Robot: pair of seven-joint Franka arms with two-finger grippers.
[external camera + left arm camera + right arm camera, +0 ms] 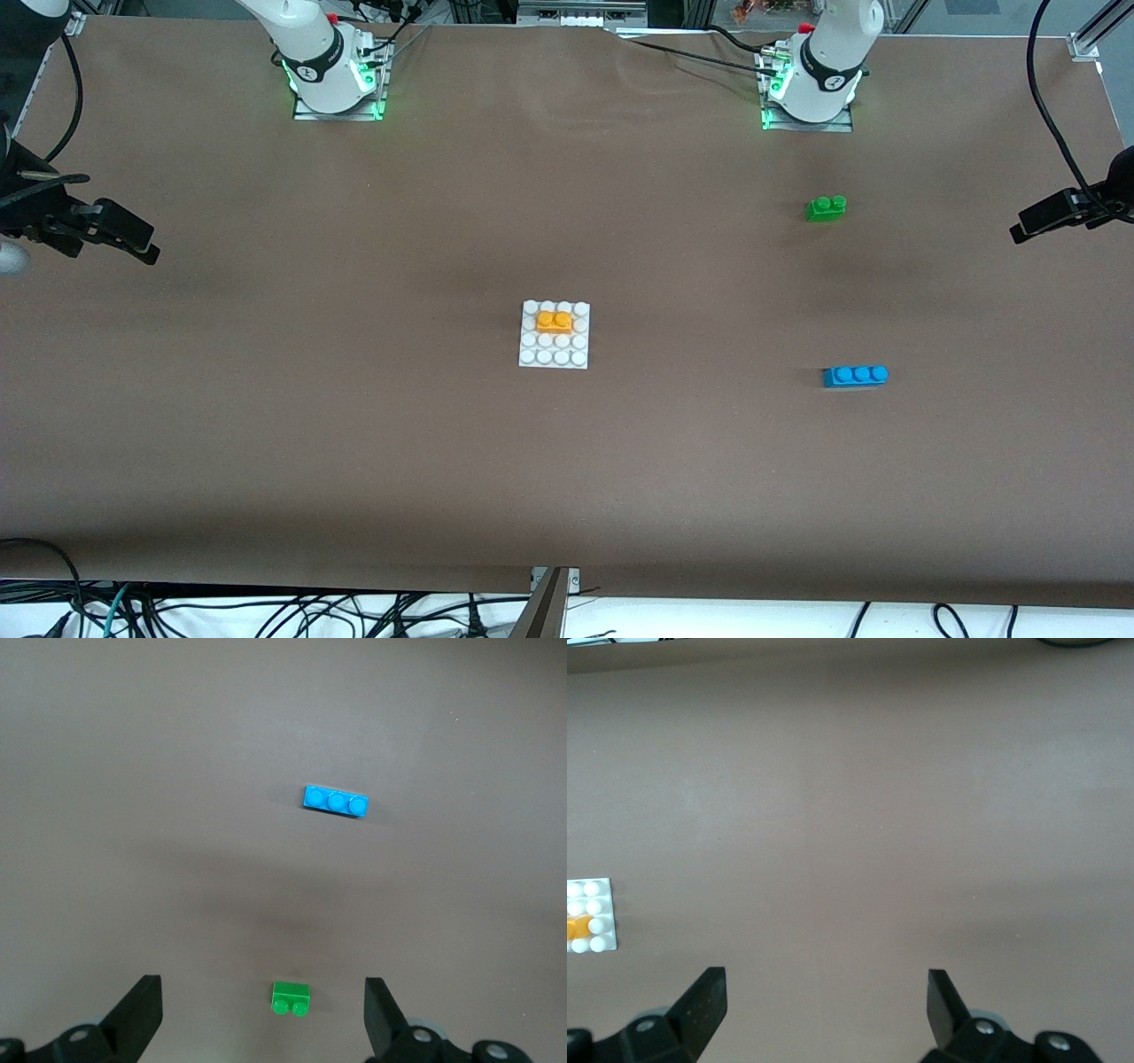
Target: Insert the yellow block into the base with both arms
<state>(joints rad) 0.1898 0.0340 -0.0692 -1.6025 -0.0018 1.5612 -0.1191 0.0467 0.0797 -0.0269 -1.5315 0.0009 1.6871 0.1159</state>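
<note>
Brown table: base, two bricks.

The right gripper hangs in the air over the right arm's end of the table, its fingers spread wide and empty. The left gripper hangs over the left arm's end, fingers likewise apart and holding nothing. Both arms wait.

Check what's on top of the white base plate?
The yellow block sits on the base, on the stud rows farther from the front camera. Remaining studs are bare. The studs under the block are covered, so how fully it's seated can't be seen.
</note>
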